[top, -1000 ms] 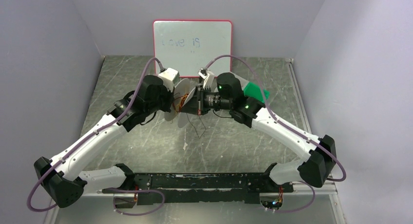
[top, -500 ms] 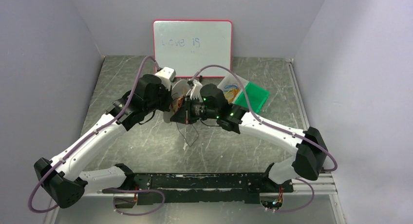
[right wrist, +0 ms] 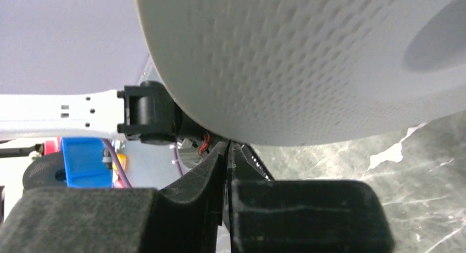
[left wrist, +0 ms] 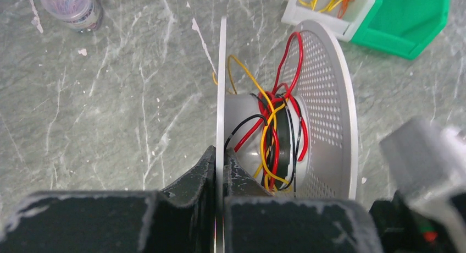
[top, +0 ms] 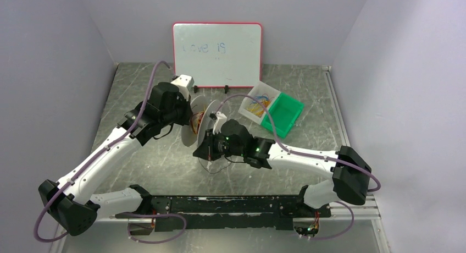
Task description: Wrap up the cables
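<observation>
A white spool (top: 199,116) with two round flanges is held up on edge above the table. My left gripper (top: 187,121) is shut on its solid flange, as the left wrist view (left wrist: 221,160) shows. Red, yellow and black cables (left wrist: 273,136) lie loosely wound around the hub, next to the perforated flange (left wrist: 329,93). My right gripper (top: 199,152) is low in front of the spool, shut on a thin black cable (right wrist: 228,149). Loose black strands (top: 212,166) trail on the table below it. The spool's flange (right wrist: 297,60) fills the top of the right wrist view.
A whiteboard (top: 217,47) stands at the back. A white bin (top: 255,105) with yellow cables and a green bin (top: 284,114) sit at the right rear. A small clear jar (left wrist: 71,6) stands left of the spool.
My right gripper has moved from beside the spool forward, down and to the left, uncovering the bins. The left arm and the spool have shifted slightly left.
</observation>
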